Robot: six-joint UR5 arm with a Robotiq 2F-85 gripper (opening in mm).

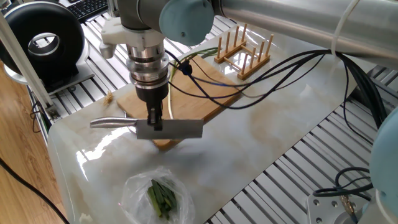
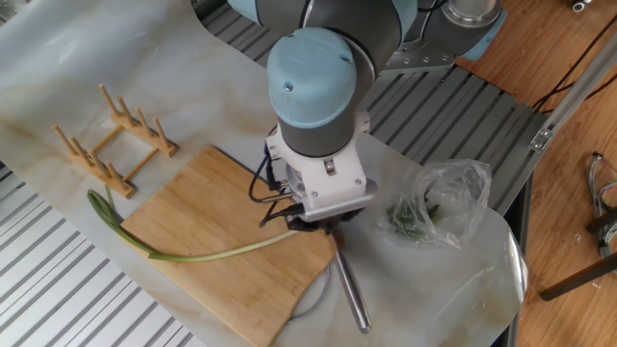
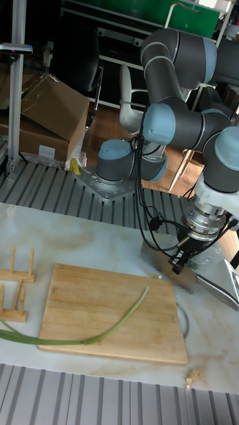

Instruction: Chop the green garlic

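The green garlic [image 2: 193, 257] is one long thin stalk lying across the wooden cutting board [image 2: 207, 207], its green end hanging off the board near the rack. In the tall view, the garlic [image 3: 99, 332] ends short of the board's [image 3: 79, 299] right edge. My gripper [image 1: 154, 121] is shut on a steel cleaver [image 1: 177, 129], held roughly level over the board's corner. The cleaver [image 3: 174, 271] hangs just beyond the stalk's pale tip, with the gripper [image 3: 180, 260] clamped on it above. In the other fixed view, the wrist hides the blade and only the cleaver handle [image 2: 352, 294] shows.
A clear plastic bag of dark green leaves [image 1: 160, 198] lies on the marble near the table edge, also seen as the bag [image 2: 439, 207]. A wooden peg rack [image 2: 116, 135] stands beyond the board. A small beige lump [image 3: 191, 378] sits by the table's edge. Cables hang from the wrist.
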